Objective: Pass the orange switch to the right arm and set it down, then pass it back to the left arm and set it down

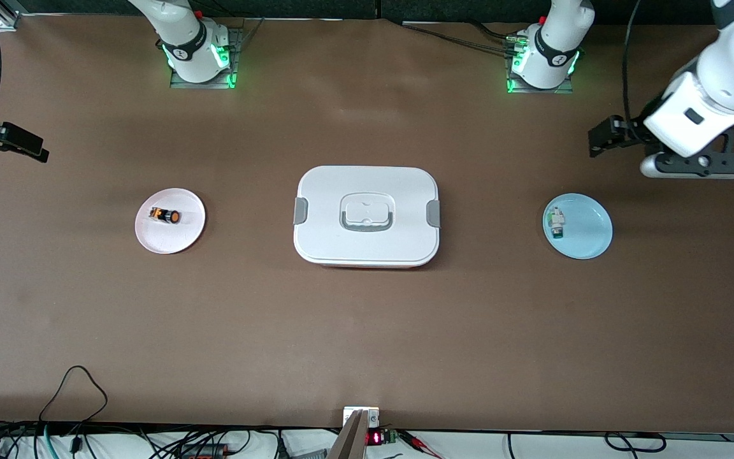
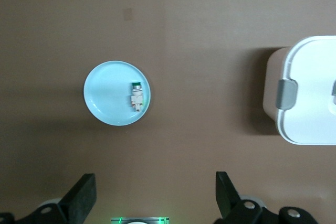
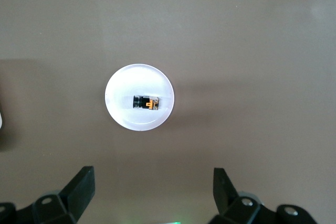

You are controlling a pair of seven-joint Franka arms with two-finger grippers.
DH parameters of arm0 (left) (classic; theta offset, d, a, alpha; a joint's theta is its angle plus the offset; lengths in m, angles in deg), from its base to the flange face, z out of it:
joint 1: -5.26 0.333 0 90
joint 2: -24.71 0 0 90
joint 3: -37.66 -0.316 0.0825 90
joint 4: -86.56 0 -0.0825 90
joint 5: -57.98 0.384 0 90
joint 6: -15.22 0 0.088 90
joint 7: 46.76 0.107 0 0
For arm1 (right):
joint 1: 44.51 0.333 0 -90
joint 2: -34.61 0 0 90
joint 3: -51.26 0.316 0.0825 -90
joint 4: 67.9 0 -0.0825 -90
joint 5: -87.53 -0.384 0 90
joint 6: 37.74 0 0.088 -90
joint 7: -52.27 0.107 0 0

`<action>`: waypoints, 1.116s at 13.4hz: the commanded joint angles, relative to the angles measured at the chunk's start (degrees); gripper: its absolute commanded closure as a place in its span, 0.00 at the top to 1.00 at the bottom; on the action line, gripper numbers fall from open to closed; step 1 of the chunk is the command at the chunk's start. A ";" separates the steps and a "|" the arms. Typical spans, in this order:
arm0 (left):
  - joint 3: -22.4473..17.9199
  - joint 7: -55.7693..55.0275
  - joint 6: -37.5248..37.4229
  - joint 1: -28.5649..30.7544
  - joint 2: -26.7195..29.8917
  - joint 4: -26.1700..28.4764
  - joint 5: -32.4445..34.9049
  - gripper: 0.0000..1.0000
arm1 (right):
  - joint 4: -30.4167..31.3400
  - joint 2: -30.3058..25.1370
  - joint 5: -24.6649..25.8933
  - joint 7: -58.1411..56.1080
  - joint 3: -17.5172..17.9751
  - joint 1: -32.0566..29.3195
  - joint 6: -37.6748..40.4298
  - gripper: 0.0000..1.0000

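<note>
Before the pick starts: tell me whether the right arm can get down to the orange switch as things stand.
Probably yes. The right gripper hangs open above the orange switch, which lies alone on its white plate. Nothing covers it, and the box sits well aside mid-table.

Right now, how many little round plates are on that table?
2. A white plate holding the orange switch lies toward the right arm's end; a pale blue plate with a white-and-green part lies toward the left arm's end, the box between them.
</note>
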 commanded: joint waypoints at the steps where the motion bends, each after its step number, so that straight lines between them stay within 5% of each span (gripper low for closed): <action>1: 0.15 -0.26 -0.40 0.17 0.16 -0.82 -1.00 1.00 | -1.12 0.24 -0.78 0.84 -0.11 0.13 2.24 1.00; 15: -0.21 1.32 -0.93 2.81 -0.02 -0.38 -1.18 1.00 | -1.21 4.64 -0.78 -0.21 -0.11 0.84 1.72 1.00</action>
